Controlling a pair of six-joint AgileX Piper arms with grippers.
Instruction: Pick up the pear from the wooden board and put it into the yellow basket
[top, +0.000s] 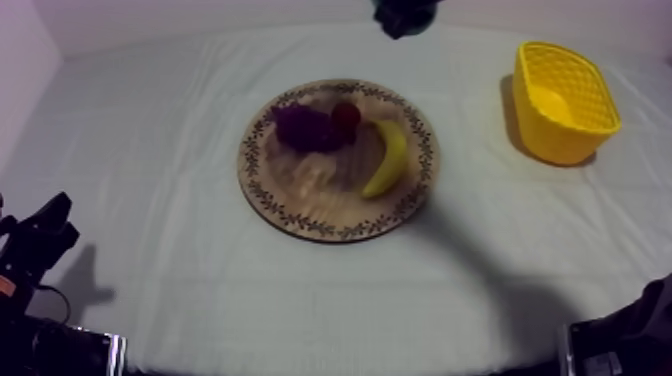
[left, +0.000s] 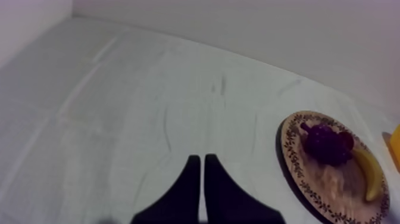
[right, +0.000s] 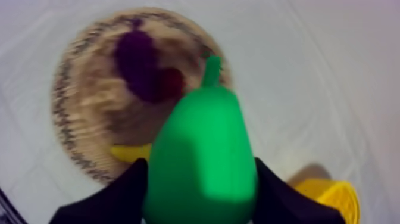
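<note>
- The green pear (right: 202, 161) is squeezed in the right gripper (right: 199, 173), over the wooden board (right: 77, 119).
- It hides most of the banana (right: 128, 153).
- The yellow basket (top: 560, 135) sits upper right in the top view.
- The left gripper (left: 201, 164) is pinched on nothing.

The pear (right: 202, 152) hides most of the banana (right: 127, 153) and part of the wooden board (right: 77, 104); the frame edge cuts off the yellow basket (right: 331, 198).

I counted one board (top: 310, 195), one basket (top: 562, 138), one banana (top: 388, 160), one bunch of grapes (top: 305, 128), one small red fruit (top: 346, 114) and one pear (right: 202, 161).
</note>
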